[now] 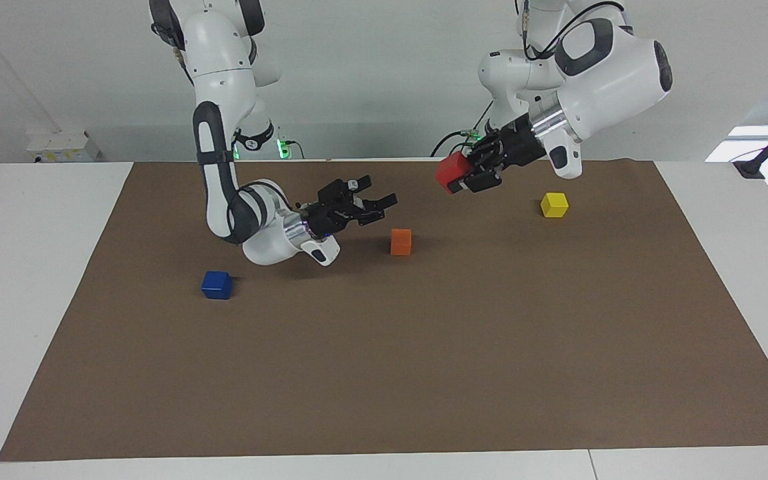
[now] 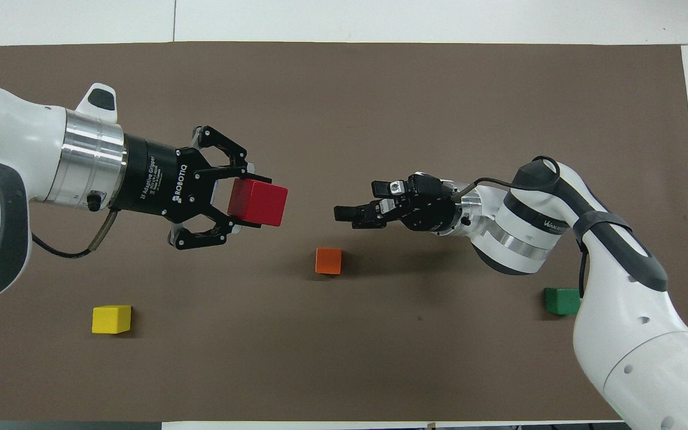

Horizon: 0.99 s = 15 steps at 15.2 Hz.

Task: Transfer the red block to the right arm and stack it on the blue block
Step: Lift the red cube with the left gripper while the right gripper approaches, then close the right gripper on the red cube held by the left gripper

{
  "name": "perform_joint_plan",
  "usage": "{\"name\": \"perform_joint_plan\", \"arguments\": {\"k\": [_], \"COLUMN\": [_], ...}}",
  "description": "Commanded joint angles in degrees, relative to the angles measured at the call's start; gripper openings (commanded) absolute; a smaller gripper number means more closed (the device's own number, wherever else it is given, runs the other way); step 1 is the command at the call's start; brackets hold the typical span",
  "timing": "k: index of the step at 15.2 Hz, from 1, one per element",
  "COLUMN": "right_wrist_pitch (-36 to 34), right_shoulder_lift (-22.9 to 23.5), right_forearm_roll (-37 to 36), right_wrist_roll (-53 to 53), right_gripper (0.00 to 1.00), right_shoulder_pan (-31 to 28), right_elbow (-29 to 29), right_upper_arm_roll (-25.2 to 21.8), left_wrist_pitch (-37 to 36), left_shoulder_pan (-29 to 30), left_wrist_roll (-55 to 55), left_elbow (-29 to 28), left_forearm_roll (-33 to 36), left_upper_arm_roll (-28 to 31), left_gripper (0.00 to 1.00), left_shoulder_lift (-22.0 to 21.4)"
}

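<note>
My left gripper (image 1: 469, 177) is shut on the red block (image 1: 451, 171) and holds it in the air over the mat, pointing sideways toward the right arm. It shows the same way in the overhead view, gripper (image 2: 251, 202) and red block (image 2: 258, 203). My right gripper (image 1: 380, 191) is open and empty, raised high over the mat beside the orange cube, facing the red block with a gap between them; it also shows in the overhead view (image 2: 356, 200). The blue block (image 1: 217, 285) lies on the mat toward the right arm's end, farther from the robots than the right forearm. In the overhead view it is hidden.
An orange cube (image 1: 401, 241) (image 2: 328, 261) lies on the brown mat (image 1: 424, 367) below the gap between the grippers. A yellow cube (image 1: 554, 205) (image 2: 111, 319) lies toward the left arm's end. A green cube (image 2: 562, 300) lies by the right arm.
</note>
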Motion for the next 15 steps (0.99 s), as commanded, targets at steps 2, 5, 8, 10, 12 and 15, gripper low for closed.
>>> {"name": "perform_joint_plan", "arguments": {"k": [2,5,8,10,12,15], "right_wrist_pitch": [0.9,1.3,1.2,1.3,2.9,5.3], "right_shoulder_lift": [0.2,0.1,0.2,0.1,0.1,0.1], "right_forearm_roll": [3.9,5.2,5.2,5.5,5.6,5.6], "right_wrist_roll": [-1.3,-1.6,-1.6,1.0,1.8,-1.2], "right_gripper": [1.00,1.00,1.00,1.00,1.00,1.00], "right_shoulder_pan": [2.1,3.1,3.0,3.0,3.3,4.5], "right_elbow": [0.6,0.7,0.7,0.6,0.6,0.8], "right_upper_arm_roll": [0.2,0.2,0.1,0.2,0.2,0.1], "left_wrist_pitch": [5.8,12.4,14.2,15.8,19.8,24.9], "left_shoulder_pan": [-3.5,-5.9,-7.7,-7.8,-9.5,-11.7], "left_wrist_roll": [-9.9,-19.7,-19.8,-19.5,-19.6,-20.2], "left_elbow": [-2.6,-3.8,-5.0,-6.4,-8.6,-12.6], "left_forearm_roll": [-2.6,-2.6,-2.5,-2.5,-2.5,-2.5], "left_upper_arm_roll": [0.6,0.6,0.7,0.6,0.6,0.6], "left_gripper": [0.00,0.00,0.00,0.00,0.00,0.00], "left_shoulder_lift": [-1.6,-1.6,-1.9,-2.6,-3.4,-4.7]}}
